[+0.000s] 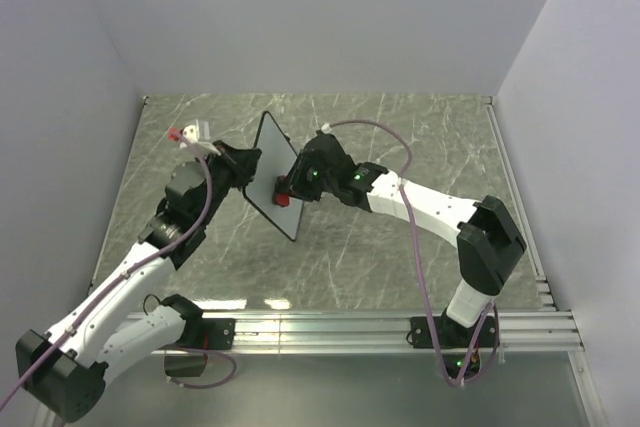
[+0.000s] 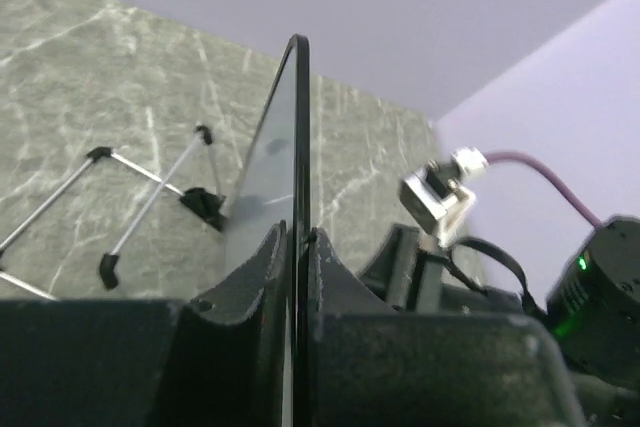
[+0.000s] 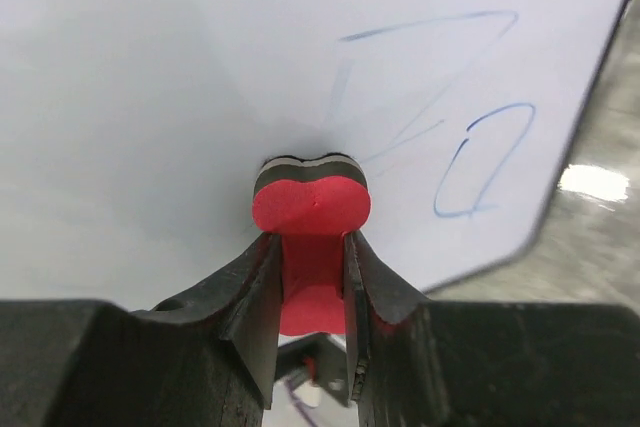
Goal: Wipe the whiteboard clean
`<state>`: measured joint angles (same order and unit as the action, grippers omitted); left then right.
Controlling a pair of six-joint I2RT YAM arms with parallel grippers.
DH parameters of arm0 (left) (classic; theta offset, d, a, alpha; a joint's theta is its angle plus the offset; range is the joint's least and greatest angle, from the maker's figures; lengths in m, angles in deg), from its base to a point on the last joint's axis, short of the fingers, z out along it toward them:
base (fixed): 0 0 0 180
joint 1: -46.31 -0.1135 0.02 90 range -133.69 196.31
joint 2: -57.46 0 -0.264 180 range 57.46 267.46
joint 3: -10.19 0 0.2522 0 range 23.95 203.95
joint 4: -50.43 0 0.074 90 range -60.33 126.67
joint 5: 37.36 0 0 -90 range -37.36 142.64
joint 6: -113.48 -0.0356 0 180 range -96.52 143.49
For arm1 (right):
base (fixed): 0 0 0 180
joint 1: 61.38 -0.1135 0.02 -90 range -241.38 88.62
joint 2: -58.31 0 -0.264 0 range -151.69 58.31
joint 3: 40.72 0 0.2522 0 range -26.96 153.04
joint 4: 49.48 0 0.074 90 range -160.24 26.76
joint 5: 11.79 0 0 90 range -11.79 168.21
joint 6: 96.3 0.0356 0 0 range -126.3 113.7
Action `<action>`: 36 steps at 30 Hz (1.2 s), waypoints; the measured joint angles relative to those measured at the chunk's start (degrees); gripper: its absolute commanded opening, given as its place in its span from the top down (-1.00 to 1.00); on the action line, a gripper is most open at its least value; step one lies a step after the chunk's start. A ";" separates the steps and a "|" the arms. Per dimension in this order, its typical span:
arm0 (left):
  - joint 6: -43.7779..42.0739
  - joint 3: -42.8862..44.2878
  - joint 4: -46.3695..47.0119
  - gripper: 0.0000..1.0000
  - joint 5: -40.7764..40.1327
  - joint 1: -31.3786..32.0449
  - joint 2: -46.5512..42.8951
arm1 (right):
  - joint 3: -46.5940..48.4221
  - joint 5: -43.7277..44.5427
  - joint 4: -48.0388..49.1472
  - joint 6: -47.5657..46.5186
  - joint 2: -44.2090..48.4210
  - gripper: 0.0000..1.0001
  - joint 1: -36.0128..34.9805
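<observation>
Right wrist view: red eraser (image 3: 311,209) is clamped in the right pincer (image 3: 311,247) against the whiteboard (image 3: 200,67), which is clamped upright over the worktop (image 1: 400,247) by the left pincer (image 2: 297,239); firm strokes toward the blue scribbles (image 3: 480,162) are advised.

Left claw (image 2: 300,244), right claw (image 3: 312,249) clamped, facing each other.
</observation>
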<state>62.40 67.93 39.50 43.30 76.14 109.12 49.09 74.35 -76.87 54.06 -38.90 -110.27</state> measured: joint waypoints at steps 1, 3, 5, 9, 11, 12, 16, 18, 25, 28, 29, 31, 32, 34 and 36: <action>1.01 -1.62 0.87 0.99 -0.70 -0.07 -1.01 | -1.75 0.13 0.85 -0.04 0.48 1.00 0.13; 3.06 -6.03 2.56 0.99 -3.15 -0.48 -2.84 | -4.55 0.44 1.07 -0.17 1.14 1.00 0.46; 5.38 -10.64 1.97 0.99 -5.01 -0.87 -3.58 | -6.93 0.87 1.03 -0.42 1.40 1.00 0.70; 10.82 -19.23 -1.36 0.99 -2.89 -0.26 -3.39 | -11.10 1.05 1.66 -1.27 1.33 1.00 0.74; 13.14 -21.38 -1.92 0.99 -0.76 0.57 -3.65 | -12.63 1.07 1.99 -1.77 1.29 1.00 0.50; 13.86 -21.77 -2.47 0.99 -0.28 0.81 -3.85 | -13.16 1.11 2.01 -1.90 1.29 1.00 0.48; 14.84 -21.92 -3.80 0.99 0.52 0.74 -4.39 | -15.80 1.16 4.26 -2.56 2.32 1.00 0.42; 14.84 -21.92 -4.28 0.99 0.68 0.72 -4.42 | -18.99 1.49 5.44 -2.58 4.24 1.00 0.42; 14.73 -21.55 -4.98 0.99 1.16 0.57 -4.02 | -22.51 2.97 3.78 -3.32 7.34 1.00 0.02; 14.23 -20.63 -5.84 0.99 1.55 0.26 -3.30 | -25.59 2.93 5.66 -4.26 8.81 1.00 1.18; 14.01 -20.22 -6.27 0.99 1.55 0.24 -2.93 | -27.58 2.97 6.34 -4.44 9.86 1.00 2.01; 13.64 -19.50 -7.06 0.99 1.66 0.11 -2.29 | -30.99 3.02 7.41 -4.63 11.52 1.00 3.85; 13.38 -19.28 -7.30 0.99 1.75 0.09 -2.12 | -32.02 3.15 7.80 -4.70 11.89 1.00 4.90; 13.03 -18.86 -8.02 0.99 1.86 0.00 -1.84 | -32.33 3.23 8.22 -4.72 11.56 1.00 5.99; 12.74 -18.69 -8.50 0.99 1.84 -0.02 -1.51 | -31.58 3.43 8.31 -4.74 10.69 1.00 6.01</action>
<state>75.14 49.25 31.00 45.13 76.12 107.61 17.51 77.78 -68.57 49.31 -28.21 -104.25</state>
